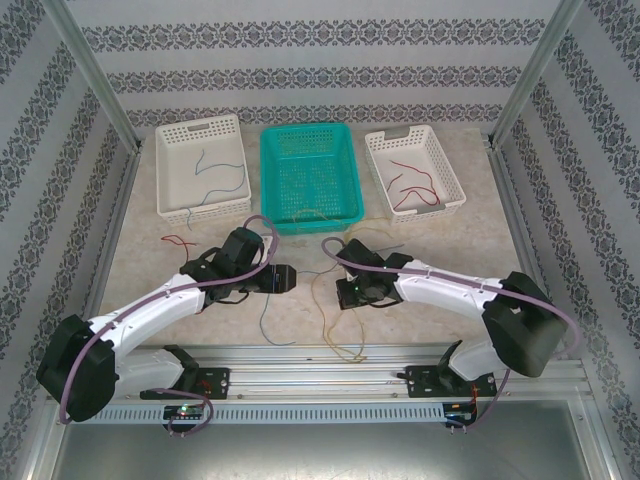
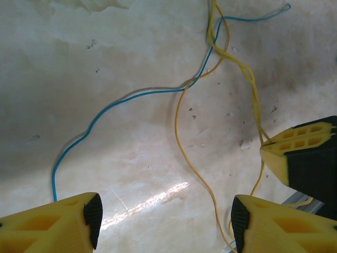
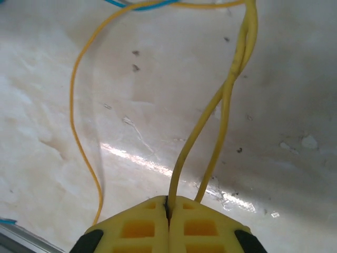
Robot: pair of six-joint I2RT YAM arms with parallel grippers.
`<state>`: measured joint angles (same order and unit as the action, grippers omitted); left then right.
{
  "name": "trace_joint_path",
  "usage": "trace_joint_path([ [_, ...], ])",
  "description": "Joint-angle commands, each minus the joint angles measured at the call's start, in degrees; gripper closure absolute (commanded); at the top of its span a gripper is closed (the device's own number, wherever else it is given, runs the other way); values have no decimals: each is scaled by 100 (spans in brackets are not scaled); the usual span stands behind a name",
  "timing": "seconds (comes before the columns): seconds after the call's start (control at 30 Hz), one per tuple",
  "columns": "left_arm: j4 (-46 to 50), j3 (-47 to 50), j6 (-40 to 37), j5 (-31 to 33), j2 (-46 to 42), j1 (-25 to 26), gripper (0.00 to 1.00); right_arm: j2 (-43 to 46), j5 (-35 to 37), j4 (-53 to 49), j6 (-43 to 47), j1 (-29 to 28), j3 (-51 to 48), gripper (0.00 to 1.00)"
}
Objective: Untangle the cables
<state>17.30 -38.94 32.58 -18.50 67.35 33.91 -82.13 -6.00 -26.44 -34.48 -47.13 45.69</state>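
Cables, position: a thin yellow-orange wire (image 3: 227, 100) and a thin blue-grey wire (image 2: 131, 96) lie crossed and twisted together on the pale marbled desk (image 1: 440, 262), in the bare stretch between the two arms, just in front of the teal plastic basket (image 1: 300, 129). A thin red wire (image 1: 178, 241) lies apart, near the left arm. More strands rest in the white plastic basket on the left (image 1: 163, 170) and the white plastic basket on the right (image 1: 450, 180).

Handling, my judgement: hair-light and limp; a lifted strand will sag and drag its neighbour along. Smooth skin, likely to slide out of a loose pinch. Best hold looks to be one strand alone, a little way off the crossing, so a pull draws it free rather than tightening the twist.

Grip, right claw (image 3: 168, 206): yellow fingers pressed fully together, one pass of the yellow-orange wire nipped in the seam between them; a second pass runs beside the tips, caught or not I cannot tell.

Grip, left claw (image 2: 166, 216): jaws wide apart above the desk, holding nothing; the blue-grey wire passes under one finger, a yellow-orange loop near the other
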Motion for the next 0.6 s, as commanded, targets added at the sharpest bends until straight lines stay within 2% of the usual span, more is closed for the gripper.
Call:
trace_joint_path([
  [0.0,-257,66,139,7,-76,136,33,711,114,-535,207,37,608,100],
  [0.27,-982,8,400,-411,91,381,32,1390,-1323,-924,763,482,2066,100],
  [0.57,-2084,256,617,-849,-13,502,27,1548,-2620,-354,403,904,2454,100],
])
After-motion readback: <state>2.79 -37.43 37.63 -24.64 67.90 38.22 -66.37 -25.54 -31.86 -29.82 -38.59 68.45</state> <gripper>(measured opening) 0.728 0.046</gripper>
